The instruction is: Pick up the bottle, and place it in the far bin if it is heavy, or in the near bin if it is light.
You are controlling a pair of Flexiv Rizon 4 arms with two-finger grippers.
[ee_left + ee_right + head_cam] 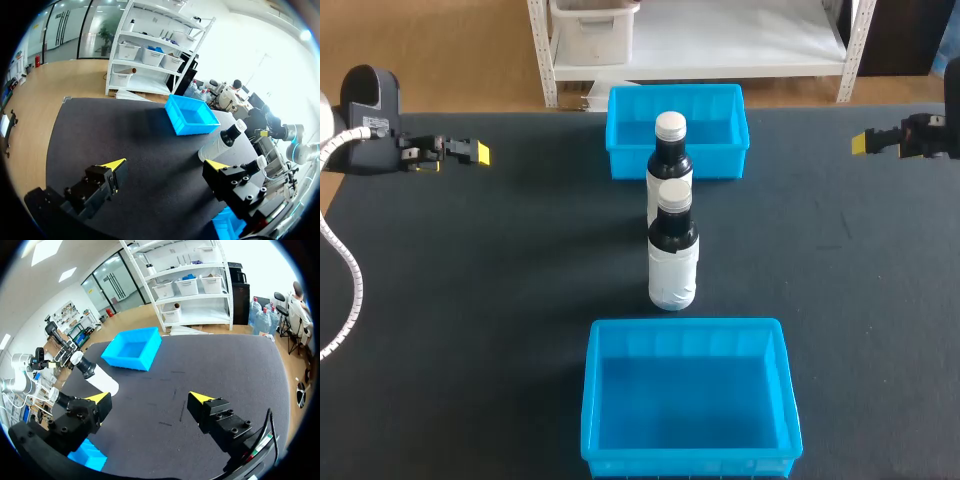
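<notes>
Worktop: a dark matte worktop [470,300], seen from above, with the things lined up down its middle.
Near bottle: a dark plastic bottle with a white cap and white label [673,255] stands upright at the centre of the worktop, between the two bins and inside neither.
Far bottle: a second bottle of the same look [670,150] stands upright close behind the first, on the worktop in front of the far bin (from above, its cap overlaps the bin's front wall).
Far bin: an open bright blue plastic bin [625,130] by the far edge.
Near bin: a matching blue bin [595,400] by the near edge, just in front of the first bottle.
Left side: the left tool [470,152] hangs over the worktop's left part, well apart from both bottles, its yellow-tipped fingers spread wide.
Right side: the right tool [868,143] hangs over the right part, equally far off, fingers also spread wide.
</notes>
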